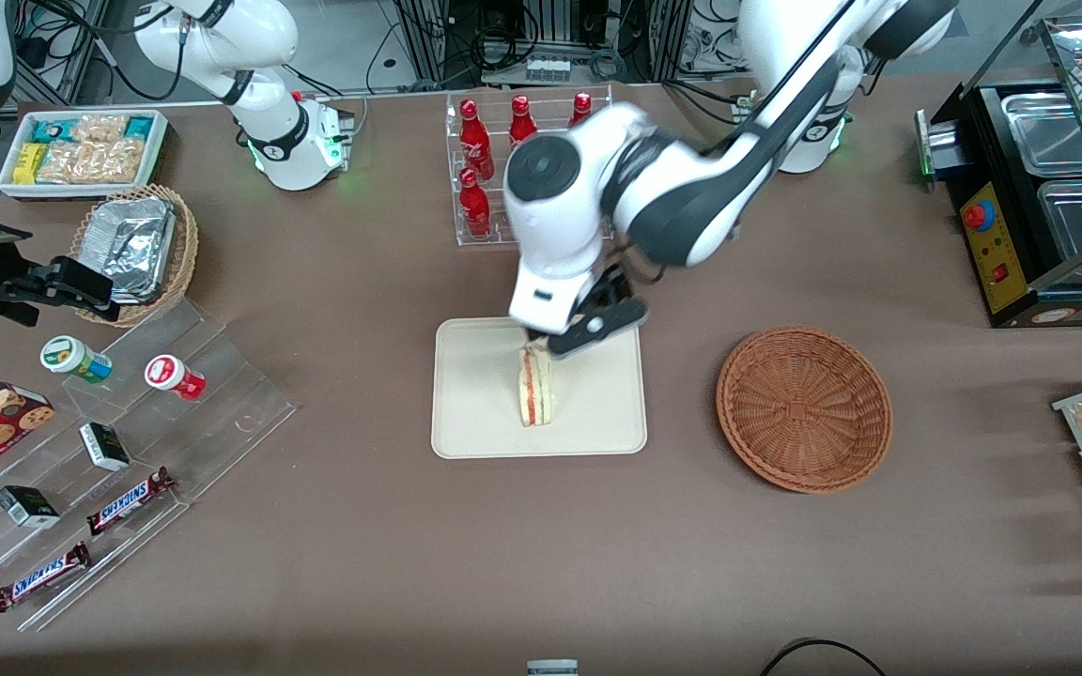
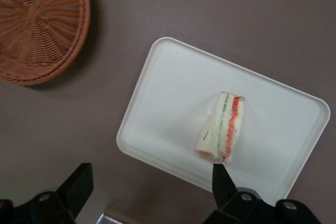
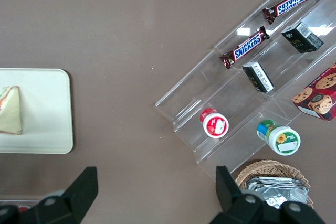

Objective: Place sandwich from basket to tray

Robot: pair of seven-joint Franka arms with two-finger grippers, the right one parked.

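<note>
The sandwich [image 1: 534,385], a white bread wedge with red and green filling, rests on the cream-white tray [image 1: 475,413] near its middle. It also shows in the left wrist view [image 2: 223,128] and the right wrist view [image 3: 10,111]. My left gripper [image 1: 571,336] is open and empty, well above the tray's edge farther from the front camera, close to the sandwich's tip. In the left wrist view the gripper [image 2: 150,171] has its fingers wide apart, with the tray [image 2: 168,93] below. The reddish-brown basket [image 1: 804,408] [image 2: 37,24] sits empty beside the tray, toward the working arm's end.
A clear rack of red bottles [image 1: 503,160] stands just farther from the front camera than the tray. A stepped acrylic display [image 1: 128,441], a paler wicker basket with foil trays [image 1: 137,249] and a white snack bin [image 1: 81,150] lie toward the parked arm's end. A black food warmer [image 1: 1039,188] stands toward the working arm's end.
</note>
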